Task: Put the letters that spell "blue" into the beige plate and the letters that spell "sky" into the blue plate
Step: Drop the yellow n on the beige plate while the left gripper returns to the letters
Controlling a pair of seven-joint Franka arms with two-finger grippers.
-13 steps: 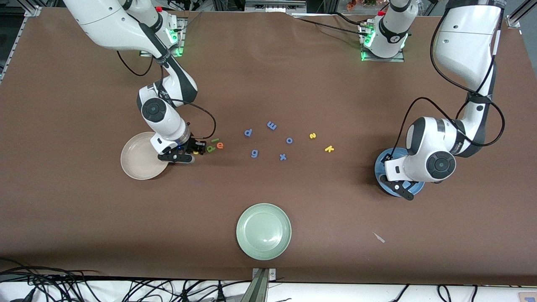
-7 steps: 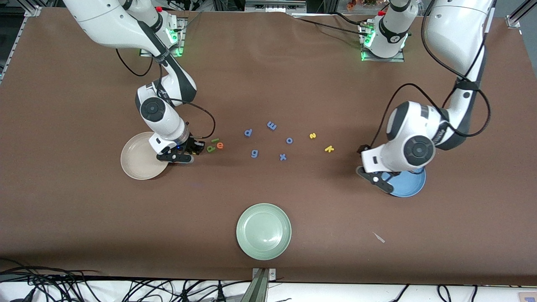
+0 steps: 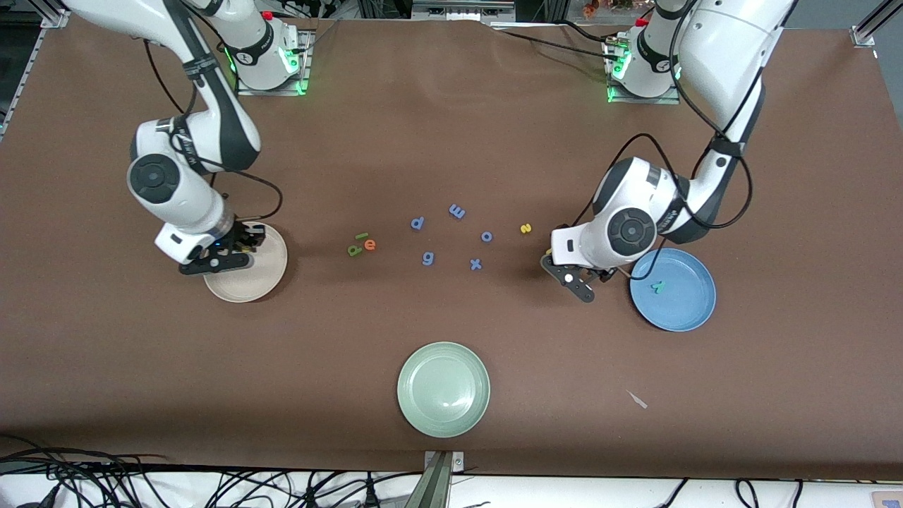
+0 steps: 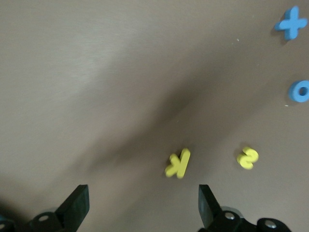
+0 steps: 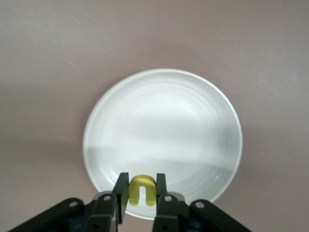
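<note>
Three plates on the desk (image 3: 106,367), seen from the front: beige plate (image 3: 264,282) at 9 o'clock, blue plate (image 3: 681,310) at 3 o'clock, pale green plate (image 3: 443,389) at 6 o'clock.

Five periwinkle letters (image 3: 457,211) sit scattered mid-desk.

"Blue" letters, four total: dark green b (image 3: 354,249), light green l (image 3: 362,236) and orange e (image 3: 370,245) huddle together at 3 o'clock of the beige plate. The right end effector (image 3: 219,257) is clamped on the yellow u (image 5: 141,190) over that plate.

"Sky" letters, three total: teal y (image 3: 657,286) lies in the blue plate, and the yellow s (image 3: 525,228) and yellow k (image 4: 178,163) are on bare desk. The front view hides the k under the left arm; only the left wrist view shows it. The left end effector (image 4: 142,205) hovers over it, fingers spread wide, holding nothing.
</note>
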